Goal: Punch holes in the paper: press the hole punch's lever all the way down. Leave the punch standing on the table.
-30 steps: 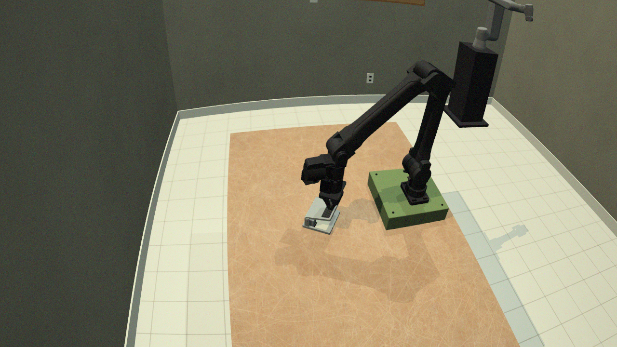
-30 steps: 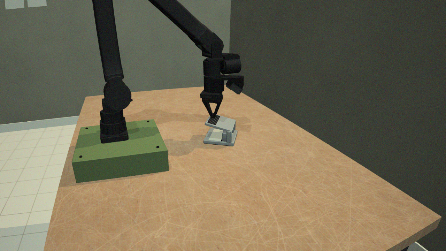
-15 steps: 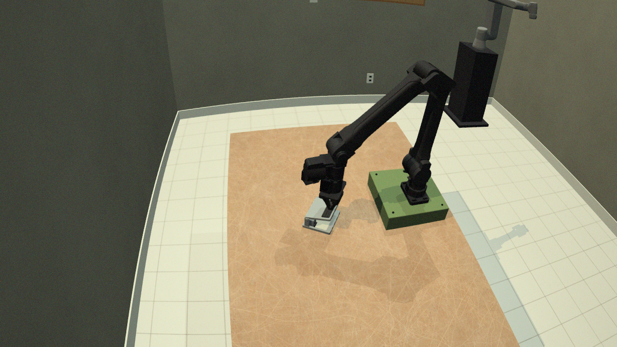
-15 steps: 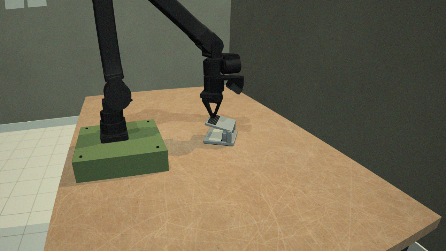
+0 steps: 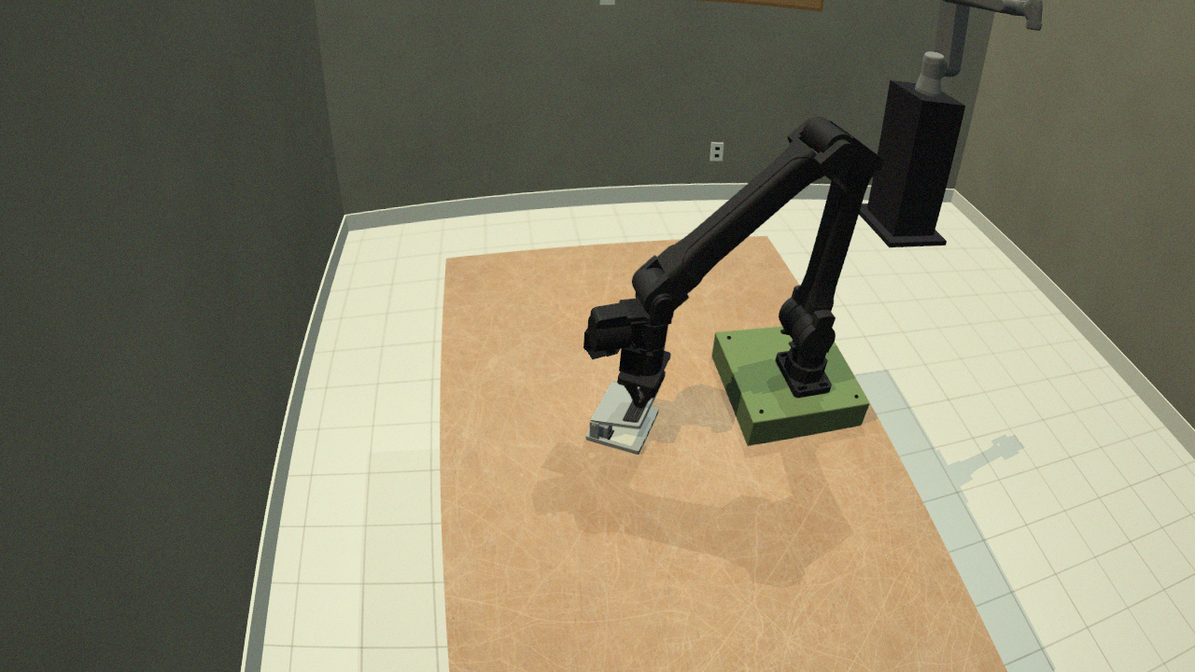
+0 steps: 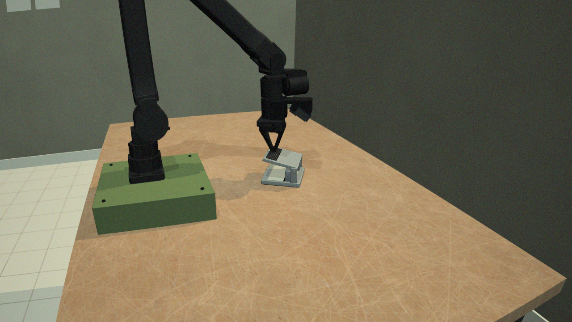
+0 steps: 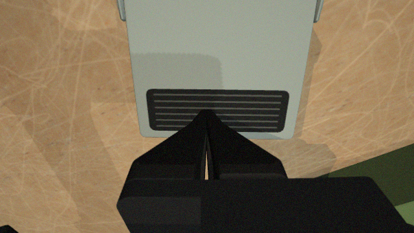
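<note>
A grey hole punch (image 5: 622, 428) (image 6: 284, 168) (image 7: 220, 48) stands upright on the wooden table (image 5: 584, 543) (image 6: 320, 240). Its lever (image 6: 288, 158) is still partly raised, tilted up toward the arm's side. The lever carries a black ribbed pad (image 7: 252, 110) (image 6: 274, 154) at its free end. My gripper (image 5: 637, 405) (image 6: 273, 149) (image 7: 206, 117) is shut with nothing between its fingers. It points straight down and its closed tips rest on the ribbed pad. I cannot make out the paper under the lever.
The arm's green base block (image 5: 785, 388) (image 6: 153, 192) stands on the table a short way from the punch. A black box on a stand (image 5: 915, 159) is behind the table. The table's far edge runs well behind the punch in the exterior view.
</note>
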You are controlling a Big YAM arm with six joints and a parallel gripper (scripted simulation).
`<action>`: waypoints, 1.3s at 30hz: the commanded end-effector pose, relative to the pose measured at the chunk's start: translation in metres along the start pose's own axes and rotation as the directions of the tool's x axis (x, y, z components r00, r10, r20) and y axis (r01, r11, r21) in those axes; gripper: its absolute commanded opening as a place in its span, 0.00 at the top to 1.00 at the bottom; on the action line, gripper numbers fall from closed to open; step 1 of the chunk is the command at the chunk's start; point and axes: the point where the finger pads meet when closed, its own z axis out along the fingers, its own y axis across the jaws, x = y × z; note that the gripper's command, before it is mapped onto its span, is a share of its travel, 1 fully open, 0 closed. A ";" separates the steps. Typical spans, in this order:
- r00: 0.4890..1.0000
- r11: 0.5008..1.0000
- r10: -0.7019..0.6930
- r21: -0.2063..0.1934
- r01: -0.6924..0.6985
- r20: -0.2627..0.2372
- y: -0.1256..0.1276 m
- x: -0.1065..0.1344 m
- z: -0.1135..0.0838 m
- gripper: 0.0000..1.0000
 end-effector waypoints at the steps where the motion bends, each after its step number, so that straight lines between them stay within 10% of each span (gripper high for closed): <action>1: 0.999 1.000 0.000 0.027 0.001 -0.047 -0.004 0.015 0.029 1.00; 39: 0.999 1.000 -0.003 0.029 0.004 -0.045 -0.005 0.017 0.032 1.00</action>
